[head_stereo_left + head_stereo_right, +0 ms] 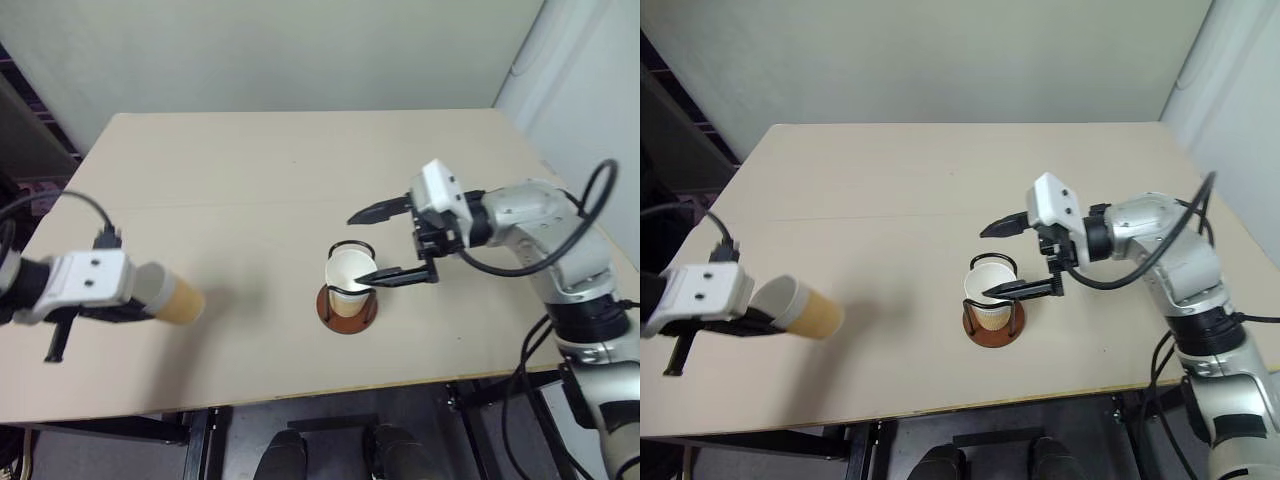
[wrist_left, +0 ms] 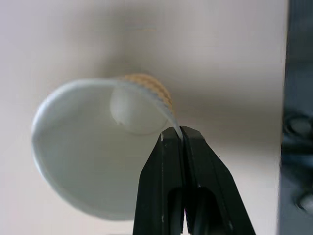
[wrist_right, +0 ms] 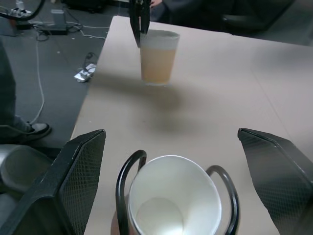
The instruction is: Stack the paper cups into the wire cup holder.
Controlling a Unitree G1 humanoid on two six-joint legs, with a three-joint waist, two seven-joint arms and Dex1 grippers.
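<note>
two paper cups show in the left eye view: one cup (image 1: pixel 178 297) at the lower left of the frame, tipped on its side above the bench (image 1: pixel 250 180) in the left end effector (image 1: pixel 135 312), and a second cup (image 1: pixel 349 275) sitting in the wire cup holder (image 1: pixel 347 305) at lower centre. the right end effector (image 1: pixel 385 242) reaches in from the right, its two fingers spread wide, one above and one below the holder's top, gripping nothing.

the right eye view gives the same layout, but here the tipped cup's white mouth faces the camera.

the left wrist view adds the grip itself: the two black fingers (image 2: pixel 166 181) are pressed together on the thin white rim of the cup, with its inside and bottom in plain sight.

the right wrist view looks down into the seated cup (image 3: pixel 171 196) between wire loops, flanked by both wide-set fingers. farther off, at the upper middle, the held cup (image 3: pixel 157 56) hangs clear of the bench. a person's shoe (image 3: pixel 34 129) and cables on the floor lie at the left.
</note>
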